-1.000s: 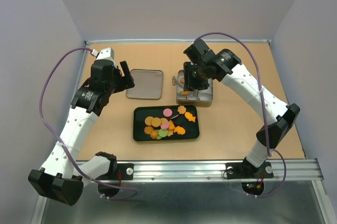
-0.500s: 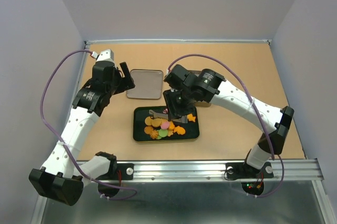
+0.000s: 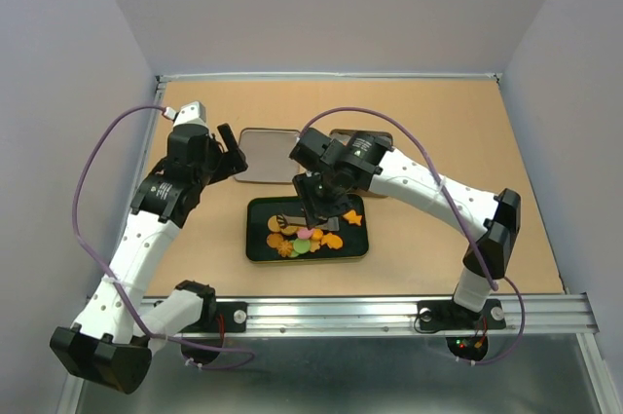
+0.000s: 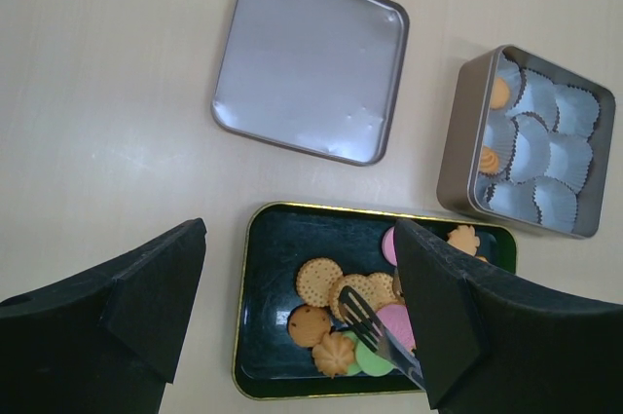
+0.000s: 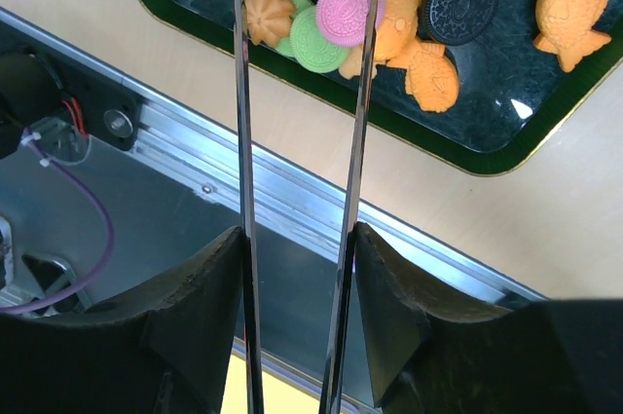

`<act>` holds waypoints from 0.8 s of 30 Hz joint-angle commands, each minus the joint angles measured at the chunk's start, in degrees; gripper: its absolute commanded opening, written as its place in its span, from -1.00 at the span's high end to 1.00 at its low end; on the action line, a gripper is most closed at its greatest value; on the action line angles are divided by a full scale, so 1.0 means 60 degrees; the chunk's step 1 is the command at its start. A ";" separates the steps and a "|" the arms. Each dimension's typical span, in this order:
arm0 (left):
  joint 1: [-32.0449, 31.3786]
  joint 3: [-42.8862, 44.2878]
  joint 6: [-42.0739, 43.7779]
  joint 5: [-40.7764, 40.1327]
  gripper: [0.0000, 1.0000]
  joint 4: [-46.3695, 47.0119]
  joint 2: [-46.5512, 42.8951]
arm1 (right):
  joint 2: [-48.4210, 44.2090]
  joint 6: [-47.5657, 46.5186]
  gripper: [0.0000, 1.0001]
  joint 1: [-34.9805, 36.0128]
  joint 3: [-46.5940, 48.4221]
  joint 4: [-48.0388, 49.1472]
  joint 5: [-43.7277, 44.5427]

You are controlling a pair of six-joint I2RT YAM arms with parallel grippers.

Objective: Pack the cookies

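Observation:
The cookies (image 3: 304,236) lie piled in a black gold-rimmed tray (image 3: 255,248): round orange-brown, pink, green and dark sandwich ones, plus orange fish and flower shapes. My right gripper (image 3: 310,202) holds thin metal tongs (image 3: 292,219), whose open tips hang over the pile. In the right wrist view the tongs (image 5: 243,93) straddle the pink and green cookies (image 5: 346,10), held by my right gripper (image 5: 297,234). My left gripper (image 3: 232,146) is open and empty, above the table left of the lid. In its wrist view, my left gripper (image 4: 299,229) looks down on the cookies (image 4: 331,282) and the tongs (image 4: 375,321).
A silver lid (image 3: 267,155) lies flat behind the tray. A square tin (image 4: 458,170) with white paper cups, a few holding cookies, stands to its right; the right arm partly covers the tin (image 3: 382,185) in the top view. The metal rail (image 5: 292,209) runs along the near edge.
My right arm has swung from over the tin down and left to the tray, carrying the tongs. My left gripper has shifted slightly.

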 commanded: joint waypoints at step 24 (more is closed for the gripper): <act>-0.0043 -0.1149 -0.0438 -0.0375 -0.77 0.0625 -0.0993 | 0.1463 -0.0597 -0.06 0.0629 0.1580 -0.1182 0.0240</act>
